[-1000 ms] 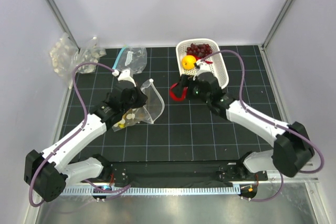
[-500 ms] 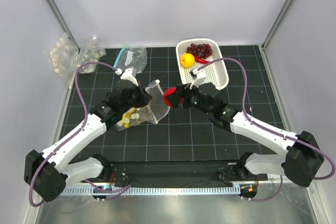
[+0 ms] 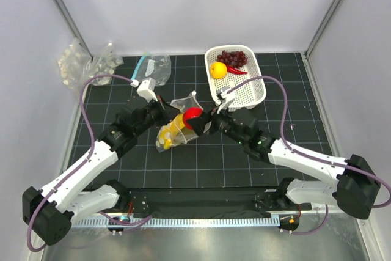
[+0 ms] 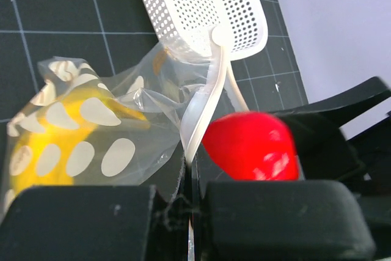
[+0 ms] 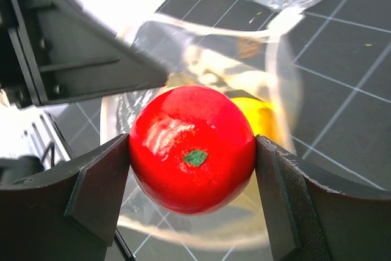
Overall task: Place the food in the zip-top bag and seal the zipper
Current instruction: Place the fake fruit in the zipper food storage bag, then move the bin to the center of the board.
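My right gripper (image 3: 197,118) is shut on the round red fruit (image 5: 192,148), holding it at the open mouth of the zip-top bag (image 3: 177,125). My left gripper (image 3: 160,109) is shut on the bag's pale rim (image 4: 204,105), the zipper strip, and holds the mouth up. The yellow banana (image 4: 58,145) lies inside the bag and shows behind the red fruit in the right wrist view (image 5: 256,117). The red fruit also shows in the left wrist view (image 4: 250,146). The round yellow fruit (image 3: 218,69), the grape bunch (image 3: 234,58) and the red chili (image 3: 237,71) lie in the white basket (image 3: 253,90).
A clear bag with a teal strip (image 3: 151,65) lies at the back left. Bumpy clear packs (image 3: 82,62) sit in the far left corner. The white basket stands at the back right, close behind my right arm.
My right gripper has carried the red fruit leftward from beside the basket to the bag's mouth. My left gripper has turned the bag so its mouth faces the right gripper.
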